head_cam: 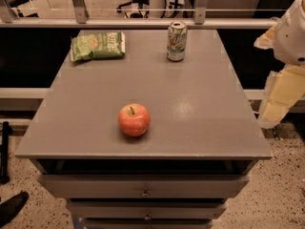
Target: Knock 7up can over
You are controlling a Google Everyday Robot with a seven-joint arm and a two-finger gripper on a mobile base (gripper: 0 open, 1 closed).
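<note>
The 7up can [177, 41] stands upright near the far edge of the grey table top [190, 104], right of centre. It is silver-white and green with a red spot and a silver top. My gripper [276, 104] hangs at the right edge of the view, beyond the table's right side and well clear of the can, below the white arm housing [293, 32]. It holds nothing that I can see.
A flat green crisp bag [97, 46] lies at the far left of the table. A red apple [134, 119] sits near the front centre. Drawers [145, 192] are below the top. A railing [143, 23] runs behind the table.
</note>
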